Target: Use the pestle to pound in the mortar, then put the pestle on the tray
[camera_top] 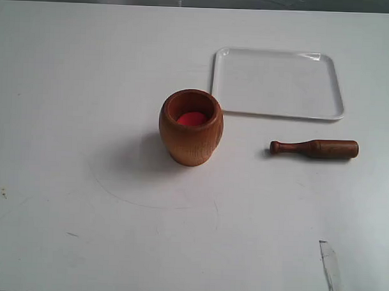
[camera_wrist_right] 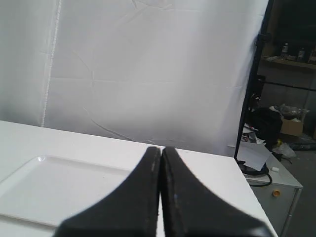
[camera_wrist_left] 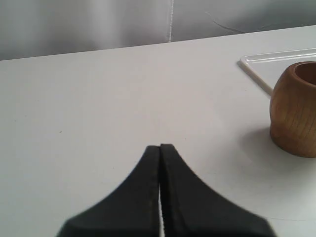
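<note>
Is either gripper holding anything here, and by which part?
Nothing: the left gripper and right gripper are shut empty; the pestle lies on the table.

No legible text or labels anywhere.

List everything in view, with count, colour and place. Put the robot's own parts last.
mortar: one, orange-brown wood, upright mid-table, apart from the tray's near left corner
red filling: one patch, red, at the mortar's bottom
pestle: one, dark reddish-brown, lying on the table right of the mortar, knob end toward it
tray: one, white, behind the pestle
table: one, white, under everything
backdrop: one, white cloth, behind the table
left gripper: one, black, shut, empty
right gripper: one, black, shut, empty
</note>
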